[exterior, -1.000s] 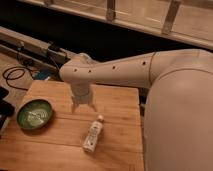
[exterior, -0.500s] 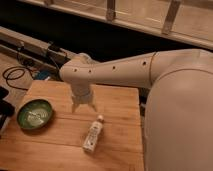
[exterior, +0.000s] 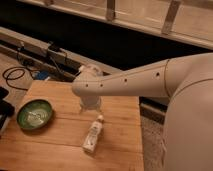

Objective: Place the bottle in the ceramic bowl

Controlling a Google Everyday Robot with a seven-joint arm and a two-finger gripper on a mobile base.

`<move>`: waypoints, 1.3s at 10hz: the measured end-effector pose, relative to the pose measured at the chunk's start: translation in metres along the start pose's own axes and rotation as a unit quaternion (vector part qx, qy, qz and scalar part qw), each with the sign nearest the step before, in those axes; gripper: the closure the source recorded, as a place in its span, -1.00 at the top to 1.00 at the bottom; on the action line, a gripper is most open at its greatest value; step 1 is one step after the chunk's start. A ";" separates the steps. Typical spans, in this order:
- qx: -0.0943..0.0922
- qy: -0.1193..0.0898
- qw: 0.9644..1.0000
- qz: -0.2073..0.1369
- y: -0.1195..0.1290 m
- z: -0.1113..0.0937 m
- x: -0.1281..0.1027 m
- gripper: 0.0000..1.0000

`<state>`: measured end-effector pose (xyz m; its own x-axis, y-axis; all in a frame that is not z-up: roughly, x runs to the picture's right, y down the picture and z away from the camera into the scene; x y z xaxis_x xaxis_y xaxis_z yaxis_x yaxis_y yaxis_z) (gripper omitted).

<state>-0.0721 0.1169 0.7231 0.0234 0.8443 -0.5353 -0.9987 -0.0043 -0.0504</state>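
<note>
The small white bottle [exterior: 93, 134] lies on its side on the wooden table [exterior: 60, 150], cap toward the far side. The dark green ceramic bowl [exterior: 34, 114] with a pale centre sits at the table's left. My gripper [exterior: 90, 105] hangs from the white arm above the table's middle, just beyond the bottle's cap and right of the bowl. It holds nothing.
Black cables [exterior: 12, 77] and a dark rail [exterior: 40, 50] run behind the table on the left. A dark object [exterior: 4, 107] sits at the left edge. My white arm [exterior: 150, 80] spans from the right. A railing [exterior: 150, 20] crosses the top.
</note>
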 end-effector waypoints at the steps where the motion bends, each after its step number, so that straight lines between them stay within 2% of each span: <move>1: 0.000 0.000 1.000 -0.001 0.001 0.000 0.000 0.30; 5: 0.004 0.001 1.000 0.000 0.000 0.000 0.000 0.30; 6: 0.009 0.013 1.000 0.006 -0.001 0.005 0.001 0.30; 8: 0.019 0.046 0.998 0.032 -0.024 0.030 0.012 0.30; 10: 0.019 0.080 0.995 0.062 -0.046 0.067 0.029 0.30; 12: 0.018 0.109 0.990 0.088 -0.061 0.090 0.040 0.30; 13: 0.012 0.121 0.989 0.090 -0.057 0.098 0.043 0.30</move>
<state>-0.0184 0.2060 0.7854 -0.1487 0.6787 -0.7192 -0.9882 -0.1284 0.0831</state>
